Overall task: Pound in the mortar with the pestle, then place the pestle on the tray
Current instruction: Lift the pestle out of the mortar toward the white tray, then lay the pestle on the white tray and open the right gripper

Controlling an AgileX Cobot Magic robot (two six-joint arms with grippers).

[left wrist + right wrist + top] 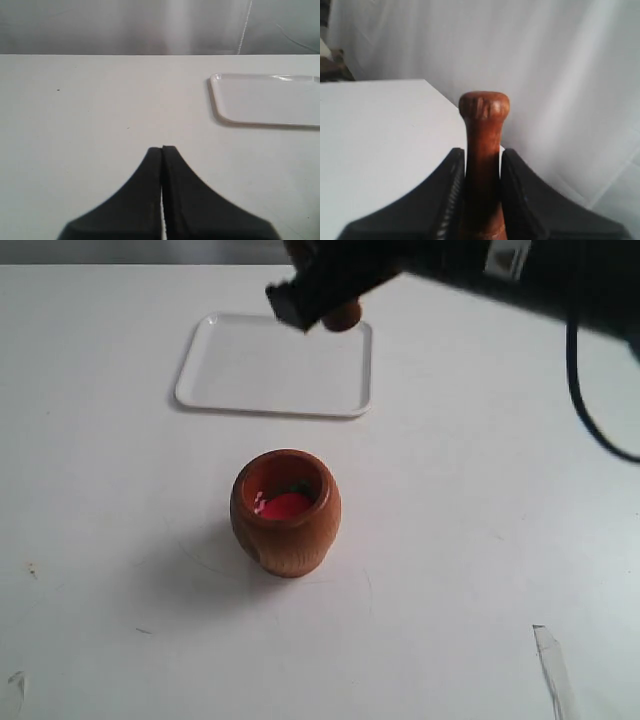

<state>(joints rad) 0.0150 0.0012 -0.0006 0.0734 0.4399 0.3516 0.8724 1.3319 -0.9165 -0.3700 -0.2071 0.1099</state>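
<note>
The white tabletop (480, 540) fills most of the exterior view. The right arm (480, 270), dark and blurred, reaches in across the far edge from the right. The tray (275, 408), white and rectangular with a low rim, lies flat toward the far side and nothing rests on it. The mortar (287, 535) stands upright on the tabletop, nearer the camera than the tray and apart from it, with red material (285, 506) showing in its round mouth. The pestle (483, 145) is off the tabletop, held in the right gripper (482, 151). Its jaws press against the shaft from both sides and the knobbed end sticks out past their tips. In the exterior view that brown end (343, 316) shows just beyond the gripper, over the tray's far right corner. How high it hangs cannot be told. The left gripper (162, 148) sits above bare tabletop beside the tray, its jaws pressed together with nothing between them.
</note>
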